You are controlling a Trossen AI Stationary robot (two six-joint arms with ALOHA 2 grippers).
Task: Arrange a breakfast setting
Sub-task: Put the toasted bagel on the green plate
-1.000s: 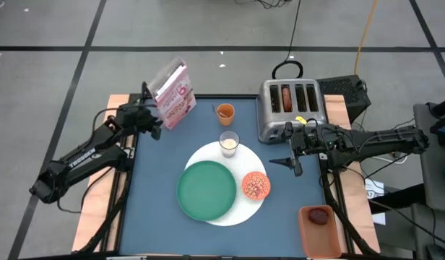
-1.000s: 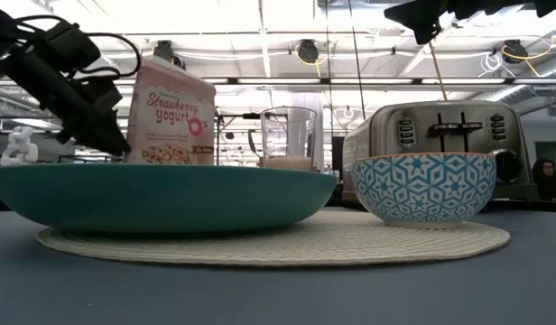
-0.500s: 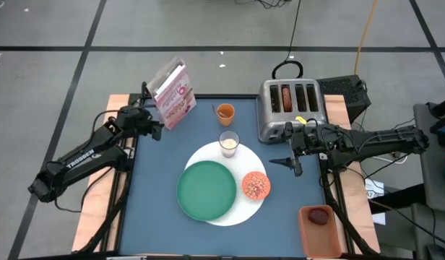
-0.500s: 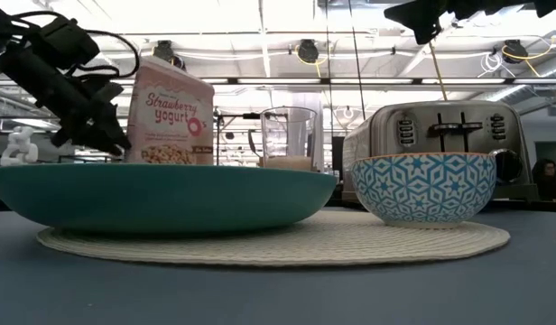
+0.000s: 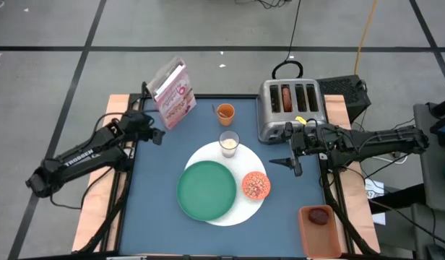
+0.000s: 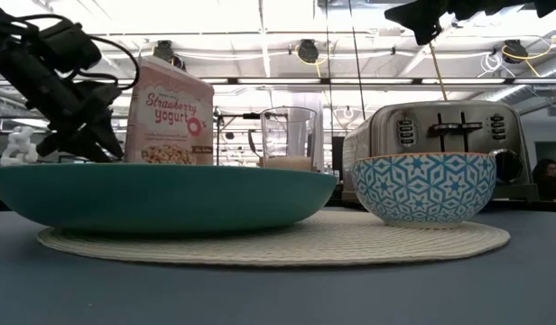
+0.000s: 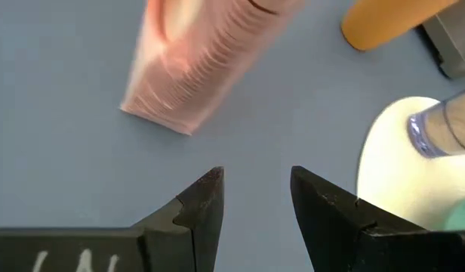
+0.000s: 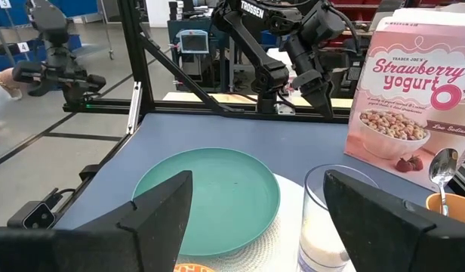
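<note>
The pink cereal box (image 5: 172, 94) stands upright on its base at the table's far left. My left gripper (image 5: 156, 135) is open and empty just near of it; the box also shows in the left wrist view (image 7: 195, 60). The green plate (image 5: 206, 189) and the small orange bowl (image 5: 256, 185) rest on the white disc (image 5: 237, 214). The milk glass (image 5: 229, 143) stands on the disc's far edge. The orange cup (image 5: 225, 112) holds the metal spoon (image 8: 442, 168). The bagel (image 5: 285, 97) sticks up from a toaster slot. My right gripper (image 5: 284, 162) is open and empty, right of the bowl.
The metal toaster (image 5: 291, 108) stands at the far right, beside my right arm. An orange-brown tray (image 5: 320, 231) at the near right corner holds the dark-red fruit (image 5: 319, 216). Bare blue table (image 5: 154, 180) lies left of the plate.
My left gripper has drawn back from the cereal box toward the table's near edge. The box stands where it was.
</note>
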